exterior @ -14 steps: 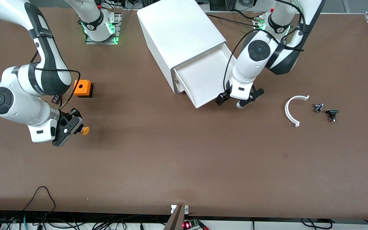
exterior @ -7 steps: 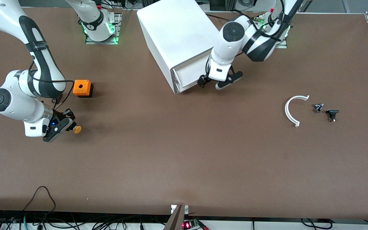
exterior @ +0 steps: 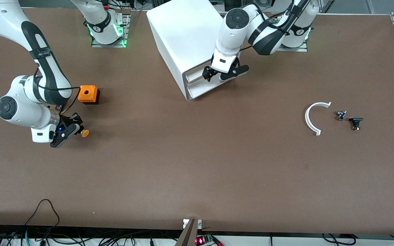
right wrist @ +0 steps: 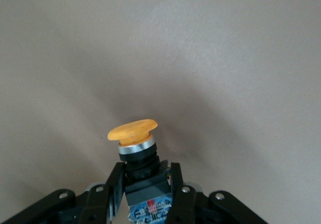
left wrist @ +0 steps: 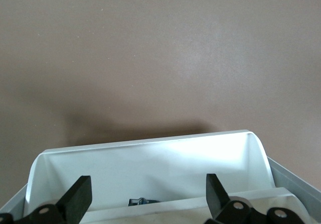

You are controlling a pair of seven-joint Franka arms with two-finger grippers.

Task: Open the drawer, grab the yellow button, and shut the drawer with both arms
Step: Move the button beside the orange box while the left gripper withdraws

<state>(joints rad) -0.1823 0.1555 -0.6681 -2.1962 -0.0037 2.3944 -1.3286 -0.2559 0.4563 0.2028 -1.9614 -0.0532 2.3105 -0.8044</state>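
The white cabinet [exterior: 186,34] stands at the robots' edge of the table. Its drawer [exterior: 194,76] is pushed almost fully in; the left wrist view still shows a short stretch of the drawer's tray [left wrist: 150,169]. My left gripper [exterior: 216,76] is at the drawer front, open, its fingers [left wrist: 76,203] spread wide over the tray with nothing between them. My right gripper [exterior: 75,131] hangs low over the table near the right arm's end, shut on the black-and-blue body of the button [right wrist: 133,132]. The button's orange cap [exterior: 85,133] sticks out past the fingertips.
An orange cube with a hole [exterior: 88,94] sits beside the right arm's wrist. A white curved piece [exterior: 312,118] and two small dark parts [exterior: 340,115] [exterior: 355,123] lie toward the left arm's end. A small dark item [left wrist: 142,202] lies inside the drawer.
The left gripper has pushed the drawer from far out to almost shut. The right arm shifted slightly toward its end of the table, still holding the button.
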